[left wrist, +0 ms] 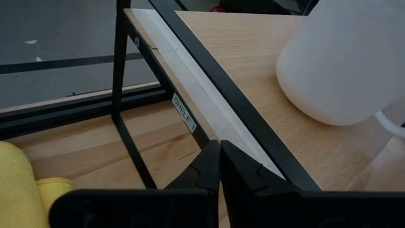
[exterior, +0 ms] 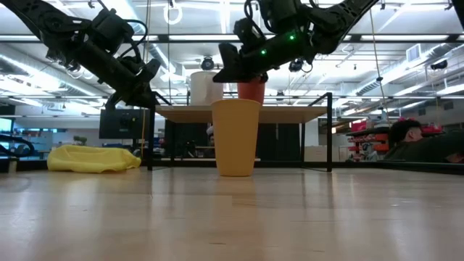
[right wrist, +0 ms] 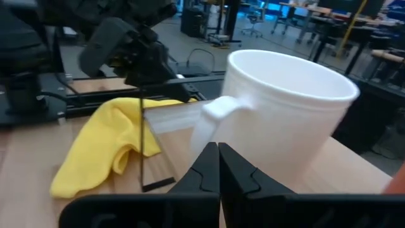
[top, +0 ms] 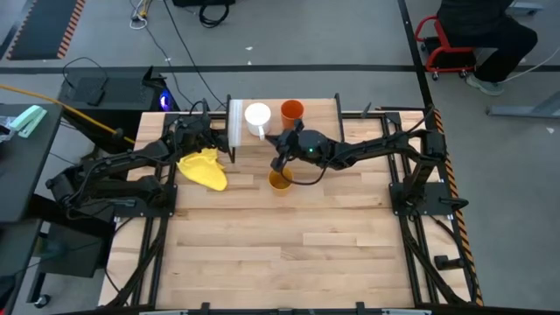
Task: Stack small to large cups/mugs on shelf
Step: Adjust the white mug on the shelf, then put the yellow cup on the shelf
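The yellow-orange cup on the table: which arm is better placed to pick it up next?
Probably the right. Its hand hangs just beside the yellow-orange cup, fingers shut and empty. The left hand is at the shelf's left end, to the left of the white mug.

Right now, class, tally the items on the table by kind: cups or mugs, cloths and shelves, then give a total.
Cups or mugs: 3, namely white mug, orange-red cup, yellow-orange cup
Cloths: 1, yellow cloth
Shelves: 1, shelf
Total: 5
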